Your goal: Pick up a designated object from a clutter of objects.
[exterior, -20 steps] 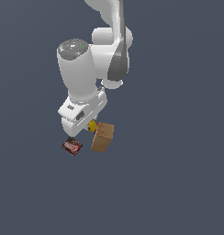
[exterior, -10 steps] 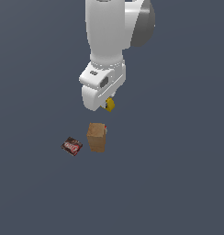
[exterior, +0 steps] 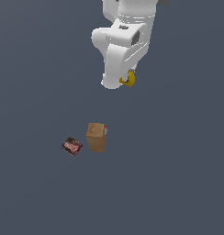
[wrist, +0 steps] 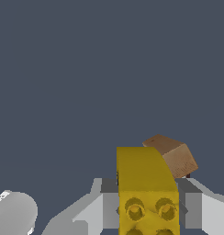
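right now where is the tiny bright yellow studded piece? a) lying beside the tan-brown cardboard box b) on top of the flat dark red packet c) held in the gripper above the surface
c: the tiny bright yellow studded piece sits clamped in the gripper, lifted well above the tan-brown cardboard box and flat dark red packet.

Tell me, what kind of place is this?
Likely a simulated test scene, not a real room: a flat, featureless grey floor, a plain brown box, and a gripper holding a yellow piece.
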Robot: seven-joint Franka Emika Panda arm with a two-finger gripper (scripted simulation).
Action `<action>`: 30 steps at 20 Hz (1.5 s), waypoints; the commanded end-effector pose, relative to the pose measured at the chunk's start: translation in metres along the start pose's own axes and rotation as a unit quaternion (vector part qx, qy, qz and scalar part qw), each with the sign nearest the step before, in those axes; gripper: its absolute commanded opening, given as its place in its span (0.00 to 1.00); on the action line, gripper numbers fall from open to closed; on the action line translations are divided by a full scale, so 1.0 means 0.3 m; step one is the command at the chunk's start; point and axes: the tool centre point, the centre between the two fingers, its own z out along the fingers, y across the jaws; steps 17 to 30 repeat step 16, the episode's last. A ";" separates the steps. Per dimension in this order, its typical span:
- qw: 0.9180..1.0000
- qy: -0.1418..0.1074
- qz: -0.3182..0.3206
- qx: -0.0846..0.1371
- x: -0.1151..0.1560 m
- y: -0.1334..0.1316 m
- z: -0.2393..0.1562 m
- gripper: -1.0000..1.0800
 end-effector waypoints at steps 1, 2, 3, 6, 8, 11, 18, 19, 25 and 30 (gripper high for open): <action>1.000 0.000 0.000 0.001 0.027 -0.052 -0.062 0.00; 1.000 0.000 0.000 0.001 0.037 -0.070 -0.084 0.00; 1.000 0.000 0.000 0.001 0.047 -0.087 -0.105 0.00; 1.000 0.000 0.000 0.002 0.073 -0.128 -0.158 0.00; 1.000 0.001 0.000 0.002 0.086 -0.149 -0.186 0.00; 1.000 0.001 0.001 0.002 0.101 -0.169 -0.215 0.00; 1.000 0.001 0.001 0.002 0.111 -0.179 -0.232 0.00; 1.000 0.001 0.001 0.002 0.111 -0.179 -0.232 0.00; 1.000 0.001 0.001 0.002 0.111 -0.179 -0.232 0.00; 1.000 0.001 0.001 0.002 0.111 -0.179 -0.232 0.00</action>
